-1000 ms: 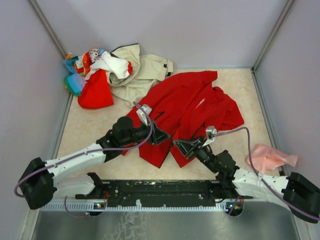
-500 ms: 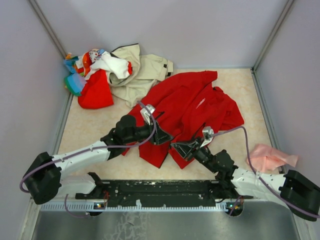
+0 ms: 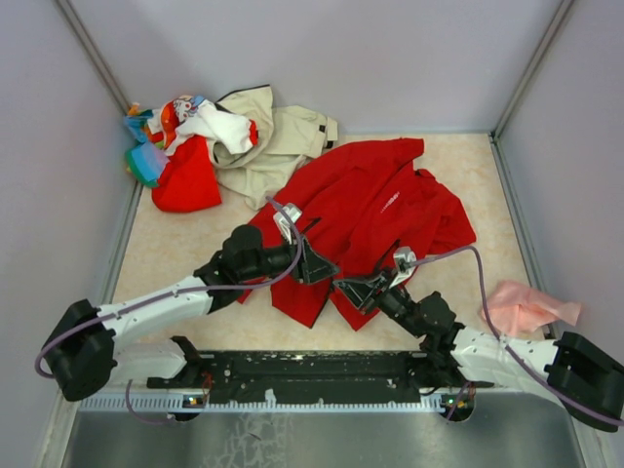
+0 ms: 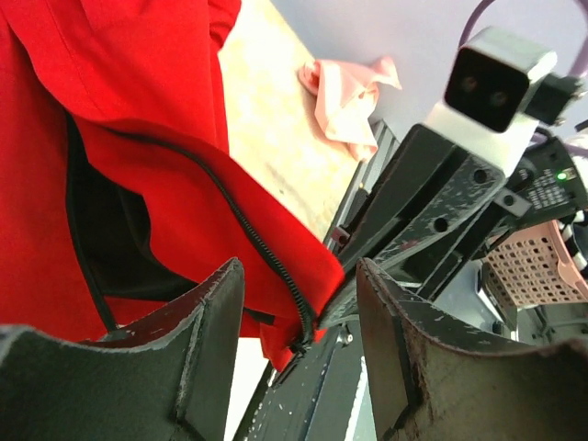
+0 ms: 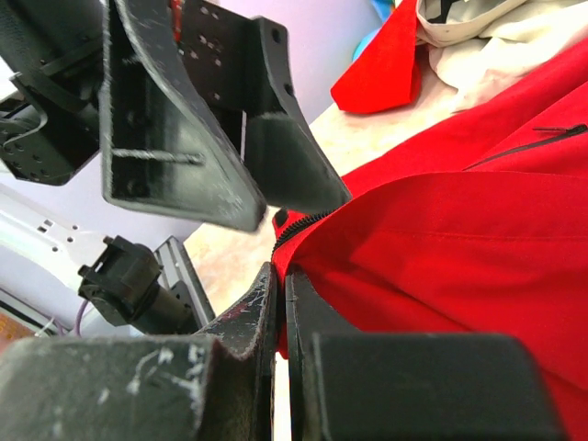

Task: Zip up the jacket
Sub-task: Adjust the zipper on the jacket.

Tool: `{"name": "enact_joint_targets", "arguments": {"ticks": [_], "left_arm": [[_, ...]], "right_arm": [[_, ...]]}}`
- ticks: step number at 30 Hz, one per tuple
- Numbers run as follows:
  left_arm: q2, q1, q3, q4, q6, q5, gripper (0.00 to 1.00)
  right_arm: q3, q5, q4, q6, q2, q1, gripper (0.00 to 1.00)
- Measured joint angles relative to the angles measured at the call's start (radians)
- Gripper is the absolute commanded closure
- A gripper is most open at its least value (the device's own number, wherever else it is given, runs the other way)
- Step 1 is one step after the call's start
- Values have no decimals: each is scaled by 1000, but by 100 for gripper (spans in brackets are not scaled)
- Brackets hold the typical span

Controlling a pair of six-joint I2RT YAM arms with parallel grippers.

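The right gripper (image 5: 280, 276) is clamped tight on the near bottom corner of the jacket (image 3: 375, 205). Its two fingers press together with red cloth pinched between them, right at the lower end of the front zipper (image 4: 250, 231). Just to its left, the left gripper (image 4: 299, 276) has its fingers apart and nothing between them. In its own wrist view the pinched corner and the zipper's end line up with that gap, close but not inside it.

Judging from this, the task is only at its start. The front lies open: one toothed edge curls away from a dark inner lining (image 4: 110, 230), and no stretch of teeth looks joined. The slider cannot be made out. What remains is to bring the two bottom ends together, seat them, and draw the slider up the whole front.

The jacket is bright red and lies crumpled over the middle and right of the table (image 3: 171, 258), hem toward the near side and upper part toward the far right. A small white logo (image 3: 391, 202) and a slanted black pocket zip (image 5: 528, 142) show on it. The cloth folds loosely.

A beige jacket (image 3: 283, 132) lies against its far left side, next to a heap of mixed clothes (image 3: 180, 127) in the far left corner. A pink cloth (image 3: 522, 307) lies well apart at the near right.
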Motion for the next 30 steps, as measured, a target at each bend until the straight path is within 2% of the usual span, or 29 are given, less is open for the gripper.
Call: {"name": "enact_joint_targets", "arguments": {"ticks": [4,7,15,18,23,30], "left_arm": [[61,0,7,-10,-3,43,44],[85,0,17,-17,-6,63,50],[96,0,30,-6,-10,100,83],[96,-1,30,-8,-7,102,93],[95,-4,30,-20,13,99,100],[72,-24,42,-92,73,39,100]], "right_arm": [[0,0,0,0,1,0,100],[0,0,-3,0,1,0,100],[0,-6,-8,2,2,0,100],[1,-10,-35,13,-12,0,96],[28,-11,-183,43,-83,0,86],[113,-10,-463,60,-122,0,76]]}}
